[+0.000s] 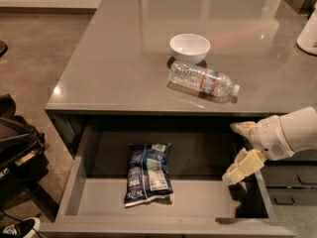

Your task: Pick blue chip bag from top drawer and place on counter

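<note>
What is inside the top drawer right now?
The blue chip bag lies flat in the top drawer, left of centre. The open gripper hangs over its right end, hiding that corner; the back under the counter is dark.

1 counter (109,73) w/ 1 white bowl (189,47) & 1 water bottle (203,81), upper centre of frame. 1 top drawer (198,202) w/ 1 blue chip bag (147,172), lower centre. 1 gripper (232,152), 2 fingers spread apart, mid-right of frame.

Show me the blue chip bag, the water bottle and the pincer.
blue chip bag (148,175): camera view, middle of bag.
water bottle (203,81): camera view, its label.
pincer (238,149): camera view, midway between fingertips, right end of top drawer (198,202).
</note>
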Robot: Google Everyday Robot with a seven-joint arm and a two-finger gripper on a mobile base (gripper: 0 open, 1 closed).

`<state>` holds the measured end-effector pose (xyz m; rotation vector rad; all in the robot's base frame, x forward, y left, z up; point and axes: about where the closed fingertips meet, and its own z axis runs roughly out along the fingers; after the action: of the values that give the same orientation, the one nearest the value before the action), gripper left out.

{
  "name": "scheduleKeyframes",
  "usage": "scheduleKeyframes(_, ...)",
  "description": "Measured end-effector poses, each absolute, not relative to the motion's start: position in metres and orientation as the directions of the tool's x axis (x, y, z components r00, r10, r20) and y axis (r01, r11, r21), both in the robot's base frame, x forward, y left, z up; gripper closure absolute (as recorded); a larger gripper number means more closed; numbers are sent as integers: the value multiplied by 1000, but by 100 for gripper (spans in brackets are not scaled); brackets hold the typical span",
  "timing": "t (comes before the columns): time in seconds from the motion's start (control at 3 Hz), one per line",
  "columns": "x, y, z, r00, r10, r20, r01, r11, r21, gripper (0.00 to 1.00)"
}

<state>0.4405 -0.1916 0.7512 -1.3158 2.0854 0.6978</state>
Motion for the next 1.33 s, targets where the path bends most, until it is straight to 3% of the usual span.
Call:
scheduleKeyframes(0.33,435,-181,744,-337,-568,-751,-907,409,98,0)
scheduleKeyframes(1.0,434,-93,693,-251,-438,-863,-902,428,45,0)
scheduleKeyframes(1.33,445,-94,693,-245,-440,-864,-890,456,20,0)
